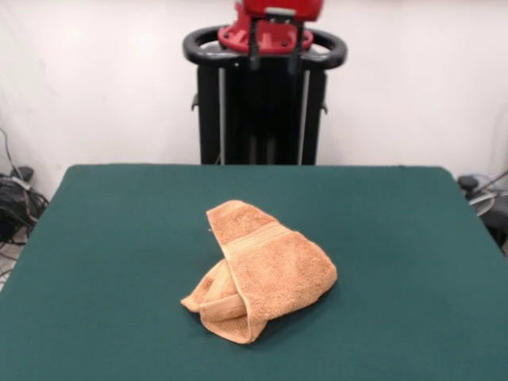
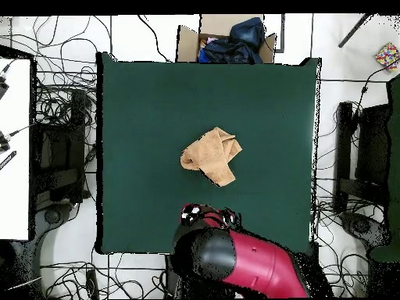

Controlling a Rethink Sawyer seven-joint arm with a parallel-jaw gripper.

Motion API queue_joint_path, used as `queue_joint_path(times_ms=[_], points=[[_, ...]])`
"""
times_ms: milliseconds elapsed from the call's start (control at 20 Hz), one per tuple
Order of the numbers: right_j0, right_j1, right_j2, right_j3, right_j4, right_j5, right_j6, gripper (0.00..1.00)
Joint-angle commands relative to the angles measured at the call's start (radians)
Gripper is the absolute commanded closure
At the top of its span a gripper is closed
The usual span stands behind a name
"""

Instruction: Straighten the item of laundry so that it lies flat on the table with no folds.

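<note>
The item of laundry, an orange-tan terry towel (image 1: 266, 270), lies crumpled and folded over itself near the middle of the dark green table (image 1: 119, 238). A flat woven band (image 1: 254, 238) crosses its top layer, and rolled folds show at its near left end. I see no tag. In the overhead view the towel (image 2: 212, 154) is a small bunched shape on the table (image 2: 141, 101). My gripper (image 1: 275, 59) is drawn back high over the table's far edge, well away from the towel. Its two dark fingers hang apart and hold nothing. In the overhead view the gripper (image 2: 207, 212) is near the robot-side edge.
The black pedestal (image 1: 262, 119) stands behind the table's far edge. The red arm (image 2: 242, 266) hangs over the robot-side edge. A cardboard box of clothes (image 2: 226, 39) sits beyond the opposite edge. Cables (image 1: 16, 198) lie on the floor around the table.
</note>
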Motion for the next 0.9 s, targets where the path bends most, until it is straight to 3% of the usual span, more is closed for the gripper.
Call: queue_joint_path(times_ms=[50,550,900], points=[[-0.073,0.065,0.114,0.019,-0.051,0.032,-0.108,0.0],[-0.243,0.07,0.209,-0.036,-0.114,0.156,-0.232,0.0],[-0.364,0.103,0.305,-0.06,-0.178,0.161,-0.298,0.0]])
